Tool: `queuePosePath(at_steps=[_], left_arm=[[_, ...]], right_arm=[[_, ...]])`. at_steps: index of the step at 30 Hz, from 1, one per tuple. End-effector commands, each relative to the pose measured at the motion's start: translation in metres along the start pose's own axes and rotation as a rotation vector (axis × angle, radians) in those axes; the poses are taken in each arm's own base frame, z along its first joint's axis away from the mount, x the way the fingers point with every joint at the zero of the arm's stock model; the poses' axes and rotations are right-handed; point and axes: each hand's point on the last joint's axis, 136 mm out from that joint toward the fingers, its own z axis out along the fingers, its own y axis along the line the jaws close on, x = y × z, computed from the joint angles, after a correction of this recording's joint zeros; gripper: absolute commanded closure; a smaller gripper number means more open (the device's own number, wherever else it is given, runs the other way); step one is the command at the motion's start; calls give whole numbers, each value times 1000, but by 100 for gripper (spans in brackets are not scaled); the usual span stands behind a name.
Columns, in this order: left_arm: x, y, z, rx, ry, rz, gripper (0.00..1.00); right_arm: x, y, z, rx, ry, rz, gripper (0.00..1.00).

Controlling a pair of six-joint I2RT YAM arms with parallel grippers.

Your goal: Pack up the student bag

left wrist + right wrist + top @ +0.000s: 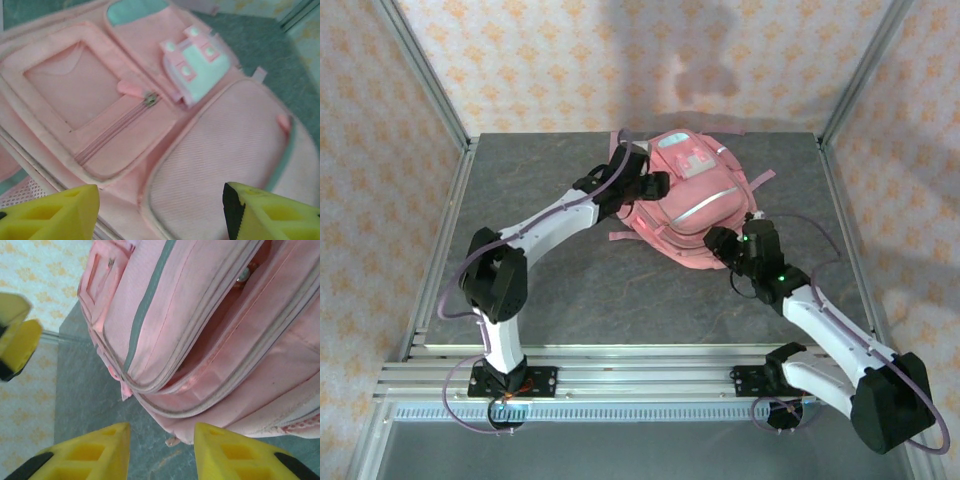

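The student bag (692, 200) is a big pink backpack lying front-up on the grey table toward the back. In the left wrist view its front pockets, zip pull (150, 100) and pale blue-white patch (200, 70) face me. My left gripper (658, 186) (160, 194) hovers open over the bag's left side, pink fabric between its yellow fingers. My right gripper (716, 240) (161, 429) is open at the bag's near right edge, nothing gripped. There the main zip gapes (220, 335) beside the grey stripe (150, 295), with a slider (243, 274) at the top.
Pink straps (622, 237) trail onto the table (550, 180) left of the bag. Metal frame posts (435, 90) and patterned walls enclose the table. A yellow finger of the other gripper (17, 342) shows at the left of the right wrist view.
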Motion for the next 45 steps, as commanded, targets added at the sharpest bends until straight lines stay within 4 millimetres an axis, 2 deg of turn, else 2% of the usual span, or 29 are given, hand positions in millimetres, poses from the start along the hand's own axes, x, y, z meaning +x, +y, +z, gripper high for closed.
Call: queuePosePath(at_steps=[1, 5, 9, 12, 13, 15, 16, 17, 22, 27, 28, 30, 35, 37, 41, 45], left_arm=[[27, -9, 28, 41, 86, -24, 33], [39, -11, 50, 50, 144, -33, 34], [47, -13, 58, 75, 163, -54, 38], [53, -17, 64, 101, 187, -62, 47], [55, -17, 65, 105, 192, -63, 55], [57, -18, 66, 112, 201, -64, 85], [56, -19, 66, 117, 199, -63, 94], [55, -20, 65, 122, 197, -64, 99], [45, -19, 54, 128, 162, -94, 100], [36, -2, 29, 152, 88, -218, 100], [31, 0, 18, 165, 62, -238, 100], [35, 4, 8, 170, 49, -261, 100], [51, 16, -16, 177, 25, -334, 100], [59, 15, -24, 220, 15, -394, 100], [63, 11, -31, 280, -1, -476, 100], [56, 5, -29, 307, -28, -513, 100]], right_arm=[[3, 1, -2, -3, -1, -33, 63], [3, -2, -2, 10, -4, -30, 62], [4, -8, -1, 26, -5, -29, 62], [6, -10, 0, 29, -5, -30, 62], [6, -11, 1, 29, -3, -30, 62], [8, -11, 4, 25, 7, -29, 62], [9, -11, 5, 25, 15, -29, 62], [11, -12, 7, 26, 21, -32, 62], [14, -26, 14, 78, 24, -23, 63], [5, -53, 27, 193, -9, 52, 63], [4, -58, 32, 212, -8, 70, 63], [1, -65, 42, 233, -7, 98, 63], [-24, -55, 68, 234, -50, 74, 65], [-38, -48, 81, 231, -54, 58, 65], [-61, -29, 111, 202, -29, 14, 65], [-75, -17, 136, 212, 16, -40, 66]])
